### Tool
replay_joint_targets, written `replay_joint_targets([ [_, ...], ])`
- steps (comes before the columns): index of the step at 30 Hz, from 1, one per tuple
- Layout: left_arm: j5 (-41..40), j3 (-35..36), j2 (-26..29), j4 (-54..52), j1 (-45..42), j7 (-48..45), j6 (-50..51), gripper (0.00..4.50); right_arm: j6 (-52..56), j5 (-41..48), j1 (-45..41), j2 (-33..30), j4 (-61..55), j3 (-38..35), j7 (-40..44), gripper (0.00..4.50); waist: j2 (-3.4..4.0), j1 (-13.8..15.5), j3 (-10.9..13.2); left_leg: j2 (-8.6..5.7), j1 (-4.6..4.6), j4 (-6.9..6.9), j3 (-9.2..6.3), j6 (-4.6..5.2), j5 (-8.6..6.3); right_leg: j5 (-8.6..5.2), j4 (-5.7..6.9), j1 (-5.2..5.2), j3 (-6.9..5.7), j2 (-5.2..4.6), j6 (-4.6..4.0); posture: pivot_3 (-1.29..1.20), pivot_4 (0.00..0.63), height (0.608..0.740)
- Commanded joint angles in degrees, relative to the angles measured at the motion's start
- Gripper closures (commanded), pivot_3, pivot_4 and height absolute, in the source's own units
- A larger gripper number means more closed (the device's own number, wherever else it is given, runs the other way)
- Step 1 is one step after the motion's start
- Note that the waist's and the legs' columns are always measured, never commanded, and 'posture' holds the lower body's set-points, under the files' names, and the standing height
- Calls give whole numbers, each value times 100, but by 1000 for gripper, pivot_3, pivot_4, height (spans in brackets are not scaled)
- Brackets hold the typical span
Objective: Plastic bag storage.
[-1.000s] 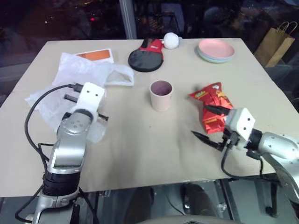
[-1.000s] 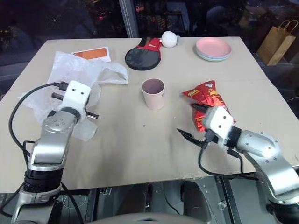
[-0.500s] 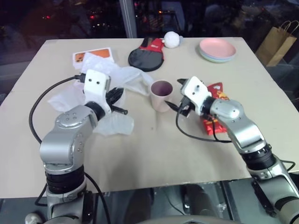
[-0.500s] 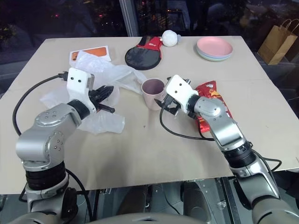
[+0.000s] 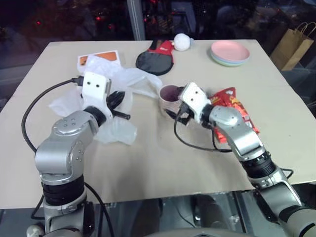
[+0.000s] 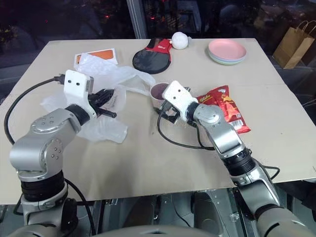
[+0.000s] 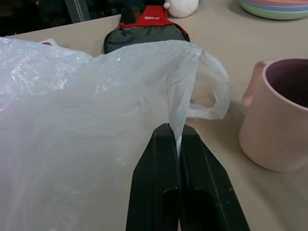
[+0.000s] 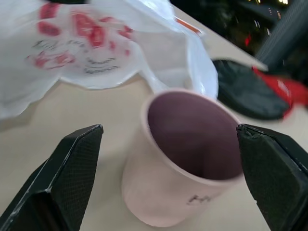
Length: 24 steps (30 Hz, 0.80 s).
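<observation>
The plastic bag (image 5: pixel 129 81) is thin, white and crinkled, and spreads over the table's left half. One loop handle (image 7: pixel 211 91) hangs toward the cup. My left gripper (image 7: pixel 176 132) is shut on a fold of the bag and holds that fold a little above the table. The pink cup (image 5: pixel 169 97) stands upright in the middle of the table, its mouth bare. My right gripper (image 8: pixel 168 129) is open right at the cup's near right side. Its two fingers stand wide apart, one on each side of the cup (image 8: pixel 185 159).
A red snack packet (image 5: pixel 233 112) lies just right of my right arm. At the back are a black and red paddle (image 5: pixel 154 60), a white ball (image 5: pixel 181 42), stacked pink plates (image 5: pixel 228 52) and an orange card (image 5: pixel 101 58). A brown paper bag (image 5: pixel 291 44) stands off the table.
My right arm swung from the table's front right, left and forward, up to the cup, staying open. My left gripper, shut on the bag, drew it right and up toward the cup.
</observation>
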Motion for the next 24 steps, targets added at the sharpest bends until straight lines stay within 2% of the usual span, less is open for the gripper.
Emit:
replay_joint_targets([
  [1,-66,72,146,-225,-19,-37,-178,4446,-500,-432,-360,-160,236,223,236,0,0,-9,0,0,1,0,-1,0,0,0,0,0,0,0,0,0,150,740],
  [6,-111,43,347,-194,19,-137,-282,4446,-947,-880,-950,-413,1067,618,880,0,0,-81,1,0,2,1,-1,0,0,0,0,0,0,0,-1,0,150,740],
  [7,-118,37,376,-186,28,-145,-305,4481,-1054,-946,-1040,-446,1194,668,989,244,0,-94,0,0,2,1,0,0,0,0,0,1,1,0,-1,0,150,740],
  [9,-120,16,426,-181,49,-158,-355,4500,-1238,-1032,-1167,-482,1377,729,1161,815,0,-103,1,0,1,-1,-1,0,0,0,-2,1,1,0,-1,0,150,740],
  [11,-133,22,438,-191,75,-158,-377,4500,-1538,-1189,-1356,-538,1634,810,1359,1622,0,-114,1,0,1,-2,-1,0,0,0,-2,0,1,0,-1,0,150,740],
  [12,-141,27,440,-194,88,-157,-386,4500,-1668,-1261,-1429,-552,1745,835,1432,2200,0,-119,0,0,2,-2,-1,0,0,0,-2,0,1,0,-1,0,150,740],
  [17,-241,75,409,-207,106,-173,-354,4500,-2318,-1520,-1621,-708,1964,858,1739,4466,-1,-121,0,0,4,-4,-2,0,0,0,-1,1,1,0,-1,0,150,740],
  [21,-353,77,441,-127,53,-223,-352,4500,-2519,-1518,-1542,-856,1746,738,1968,4466,3,-109,5,-1,1,-3,-2,0,0,0,-2,1,0,-2,-1,0,150,740],
  [24,-485,59,363,-10,-115,-231,-315,4500,-2114,-1207,-1293,-886,1225,431,2065,4466,3,-105,5,-1,-1,-4,-4,0,0,0,-5,1,-3,-3,-1,0,150,740],
])
